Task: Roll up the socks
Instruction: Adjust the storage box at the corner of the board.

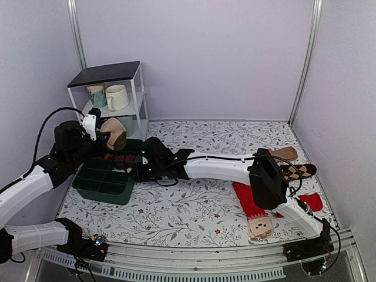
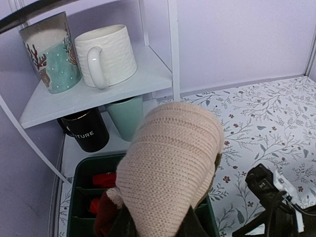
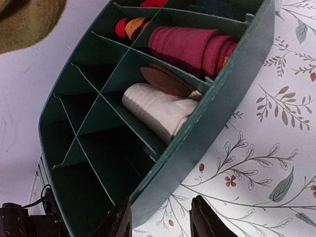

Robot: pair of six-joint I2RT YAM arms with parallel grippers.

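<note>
Left gripper (image 1: 108,141) clamps beige sock roll (image 2: 173,168) over green organizer (image 3: 217,98); right gripper (image 3: 159,213) part-open beside its wall; black mug (image 2: 86,131) reads "TURE".

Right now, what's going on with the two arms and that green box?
The left gripper holds a rolled beige sock above the green organizer, beside the shelf of mugs. The right gripper moves beside the organizer's wall with jaws part open. A cream roll and a maroon roll already sit in compartments. A red sock and an argyle sock lie loose on the table.
</note>
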